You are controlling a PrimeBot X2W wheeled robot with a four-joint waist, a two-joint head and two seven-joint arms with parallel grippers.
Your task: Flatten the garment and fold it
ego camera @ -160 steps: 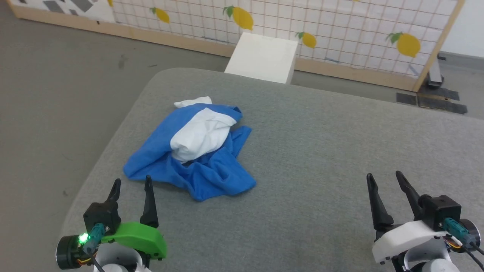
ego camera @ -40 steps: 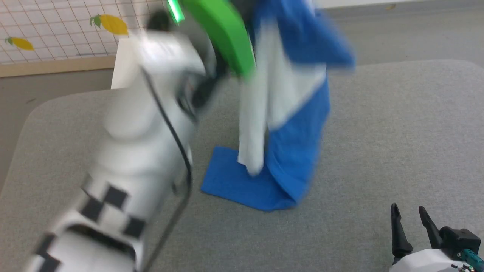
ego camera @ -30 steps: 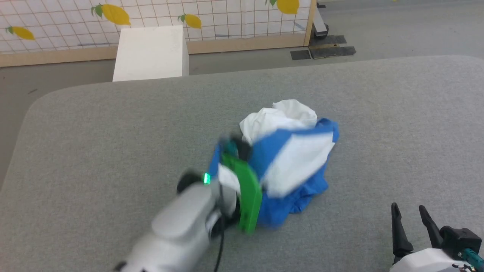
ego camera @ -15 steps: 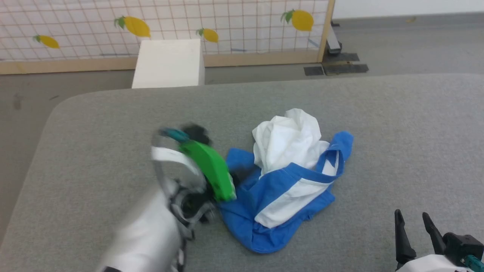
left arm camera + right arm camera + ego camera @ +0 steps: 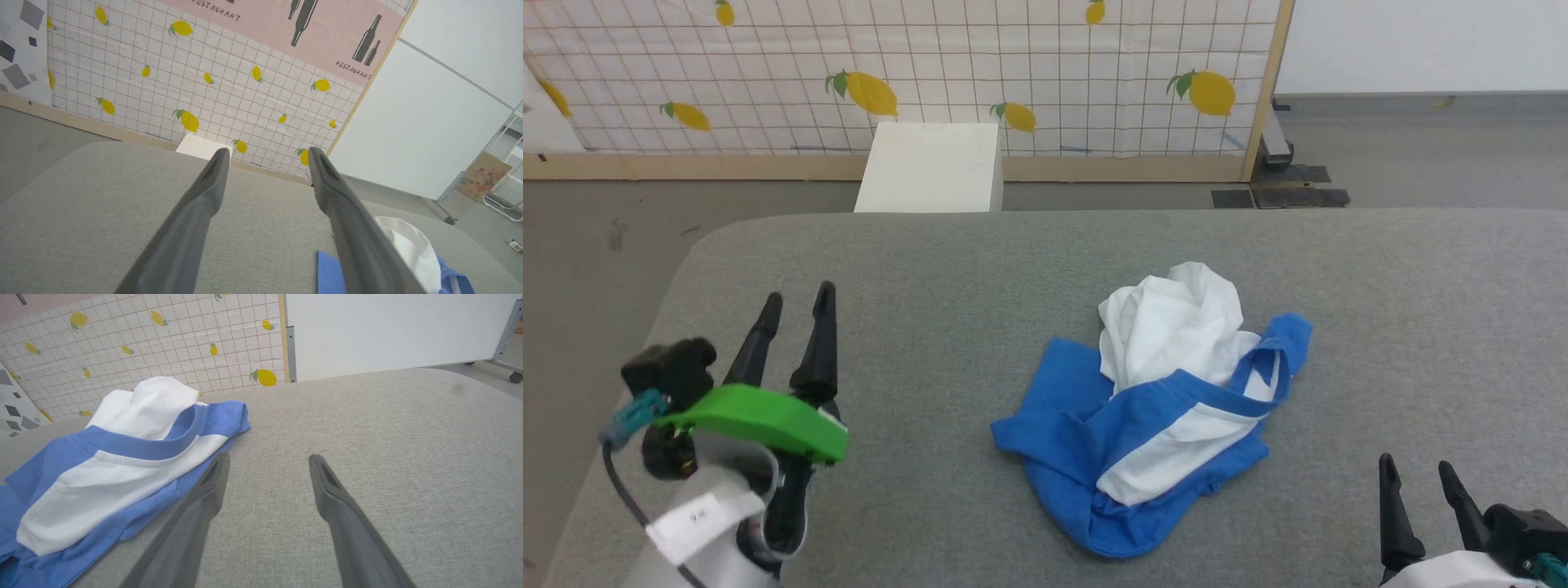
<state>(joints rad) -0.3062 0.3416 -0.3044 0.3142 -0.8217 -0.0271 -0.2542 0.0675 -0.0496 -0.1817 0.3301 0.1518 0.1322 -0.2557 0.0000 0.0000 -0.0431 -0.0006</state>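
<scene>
The garment (image 5: 1160, 408), a white T-shirt with blue sleeves and a blue neckband, lies crumpled in a heap near the middle of the grey padded table (image 5: 980, 269). In the right wrist view the garment (image 5: 118, 457) spreads to the left of the fingers, and in the left wrist view a bit of the garment (image 5: 404, 249) peeks out at the lower right. My left gripper (image 5: 796, 302) stands open at the table's left, well apart from the cloth, holding nothing. At the lower right corner my right gripper (image 5: 1417, 469) is open too, a short way from the shirt's near edge.
A white box (image 5: 931, 167) stands on the floor just beyond the table's far edge. Behind it runs a tiled screen with lemon prints (image 5: 915, 73) in a wooden frame. The table's rounded left corner (image 5: 698, 245) drops to the grey floor.
The left gripper lifted the garment, dropped it nearer the table's middle, let go and drew back to the left. The head camera has also shifted. The right gripper moved too and came down a little.
</scene>
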